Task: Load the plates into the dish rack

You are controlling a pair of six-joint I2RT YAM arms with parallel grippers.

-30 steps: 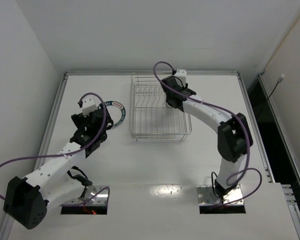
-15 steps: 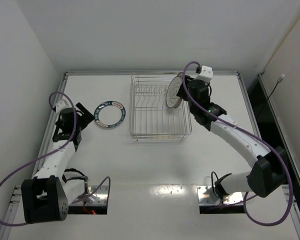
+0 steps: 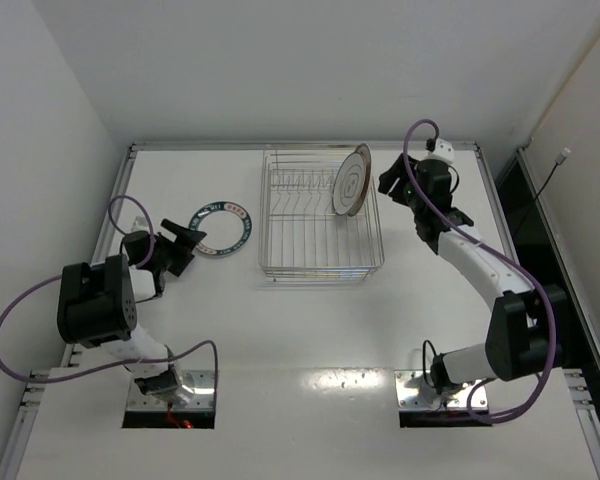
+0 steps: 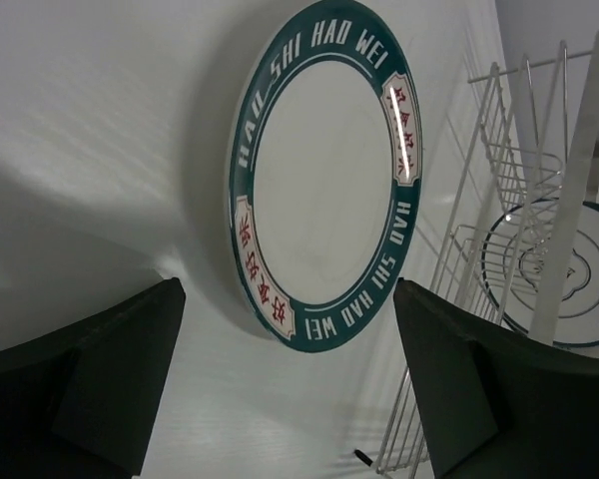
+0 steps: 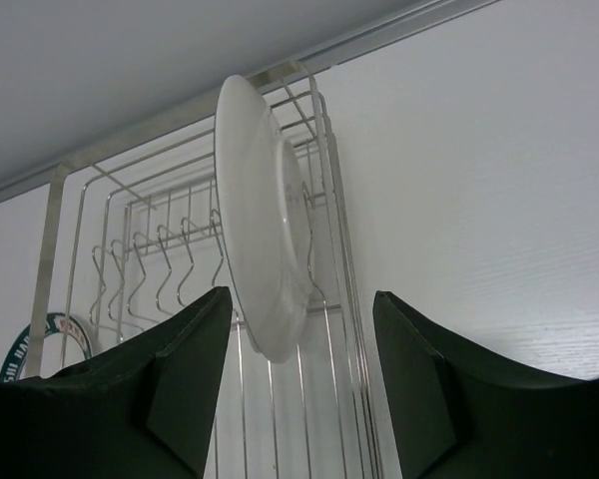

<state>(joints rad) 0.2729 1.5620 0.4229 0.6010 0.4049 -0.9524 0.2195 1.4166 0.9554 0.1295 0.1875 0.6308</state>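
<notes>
The silver wire dish rack (image 3: 320, 215) stands at the back middle of the table. A white plate with a thin grey ring and centre motif (image 3: 351, 180) stands on edge at the rack's right end, also in the right wrist view (image 5: 265, 220). My right gripper (image 3: 385, 183) is open and empty just right of it (image 5: 299, 389). A plate with a dark blue-green lettered rim (image 3: 221, 227) lies flat on the table left of the rack (image 4: 324, 170). My left gripper (image 3: 187, 250) is open and empty just short of it (image 4: 290, 399). The orange-red rimmed plate stands in the rack too.
A raised rail (image 3: 300, 146) borders the table at the back, with white walls behind and to the left. The left wrist view shows the rack's wires (image 4: 489, 170) close beyond the flat plate. The arm bases (image 3: 170, 395) sit at the near edge.
My right gripper set the grey-ringed plate upright in the rack, let go and drew back to the right. My left arm came down and tilted beside the blue-green plate and now faces it low.
</notes>
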